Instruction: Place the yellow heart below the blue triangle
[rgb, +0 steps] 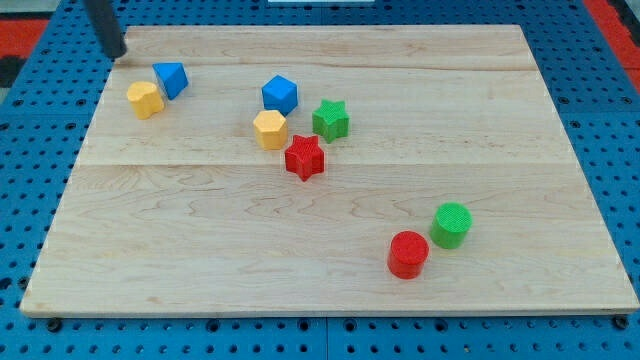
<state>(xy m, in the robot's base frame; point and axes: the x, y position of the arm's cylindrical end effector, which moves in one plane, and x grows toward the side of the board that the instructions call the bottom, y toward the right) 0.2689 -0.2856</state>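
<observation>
The yellow heart (145, 100) lies near the board's upper left corner. It is just off the lower left side of the blue triangle (171, 79). My tip (117, 55) stands at the board's top left edge, up and to the left of both blocks and apart from them. The dark rod rises from it out of the view's top.
A blue cube (280, 94), a yellow hexagon (270, 129), a green star (330, 120) and a red star (305, 157) cluster near the middle. A red cylinder (408, 254) and a green cylinder (451, 225) stand at the lower right of the wooden board (200, 250).
</observation>
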